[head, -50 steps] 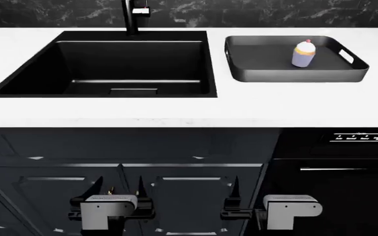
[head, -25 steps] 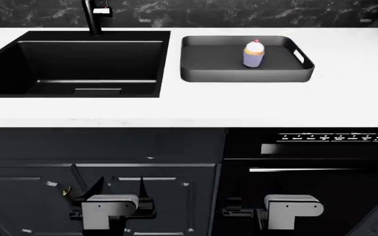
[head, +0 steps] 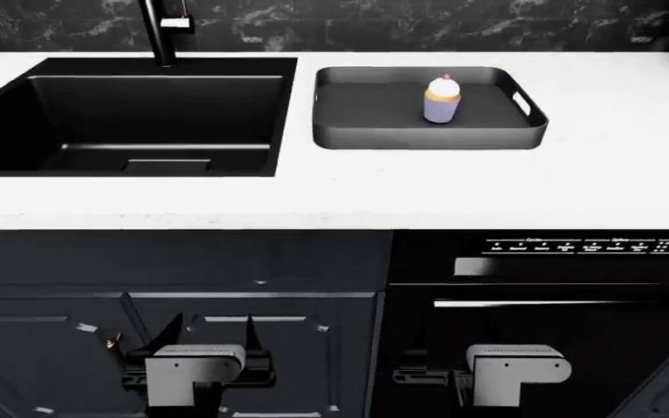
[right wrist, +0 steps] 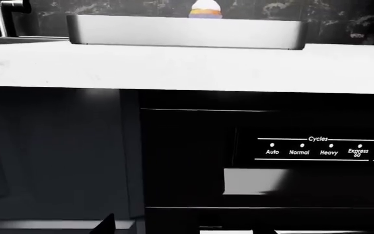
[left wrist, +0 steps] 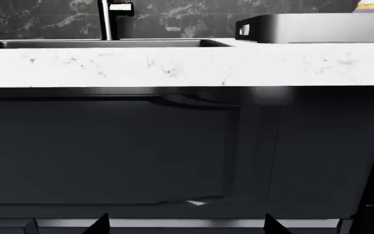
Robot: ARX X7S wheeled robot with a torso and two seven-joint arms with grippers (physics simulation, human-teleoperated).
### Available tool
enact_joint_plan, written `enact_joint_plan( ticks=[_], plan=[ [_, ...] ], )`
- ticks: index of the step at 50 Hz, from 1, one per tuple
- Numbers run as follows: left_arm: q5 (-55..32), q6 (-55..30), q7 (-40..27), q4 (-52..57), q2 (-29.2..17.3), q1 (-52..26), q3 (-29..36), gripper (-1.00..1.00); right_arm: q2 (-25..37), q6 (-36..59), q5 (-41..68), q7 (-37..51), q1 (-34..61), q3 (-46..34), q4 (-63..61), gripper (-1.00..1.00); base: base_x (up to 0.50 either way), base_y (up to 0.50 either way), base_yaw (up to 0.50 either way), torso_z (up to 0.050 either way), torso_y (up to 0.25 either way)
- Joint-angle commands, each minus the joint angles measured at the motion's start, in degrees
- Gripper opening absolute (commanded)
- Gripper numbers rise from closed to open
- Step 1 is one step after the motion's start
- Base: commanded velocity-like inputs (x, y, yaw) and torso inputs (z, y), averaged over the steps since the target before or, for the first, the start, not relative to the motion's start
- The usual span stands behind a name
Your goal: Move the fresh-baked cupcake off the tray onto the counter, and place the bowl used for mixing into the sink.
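white stone surface point(head: 613, 187) runs across the upper half of the head view, with dark cabinet fronts below it. over the last second the whole scene has slid toward the left of the frame, most of that slide early on, so the view has moved rightward along the counter; the dark grey tray point(head: 347, 135) now sits near upper centre instead of upper right. that likely means the robot is lining itself up with the tray before reaching.

the cupcake point(head: 442, 98) stands upright inside the tray, right of its middle, not yet moved. the black sink point(head: 32, 131) fills the upper left, cut off at the left edge, with the tap point(head: 158, 33) rising behind it and cropped at the top. a dishwasher panel point(head: 578, 246) shows at centre right.

the left gripper point(head: 195, 374) and right gripper point(head: 518, 373) hang low at the bottom of the frame, in front of the cabinets, well apart from the tray. both hold nothing; the wrist views show only dark finger tips well apart at their lower edges, so the jaws appear spread.

the bowl is not visible in any view. from the wrist views only the cupcake's top peeks over the tray rim.
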Motion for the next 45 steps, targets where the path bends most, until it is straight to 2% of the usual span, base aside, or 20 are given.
enact_joint_plan(
  ticks=[1,45],
  plan=[
    [-0.45,-0.67,-0.92,0.48,-0.73,-0.03,0.7,1.0,0.61,-0.01,0.55,0.69,0.09,-0.83,-0.04,1.0,0.0,0.0,0.0,0.037,0.027],
    [-1.95,-0.44,-2.82,0.55,-2.45,-0.1,2.88,1.0,2.34,0.03,2.24,2.5,0.45,-3.04,0.25,1.0,0.0,0.0,0.0,0.037,0.018]
  ],
)
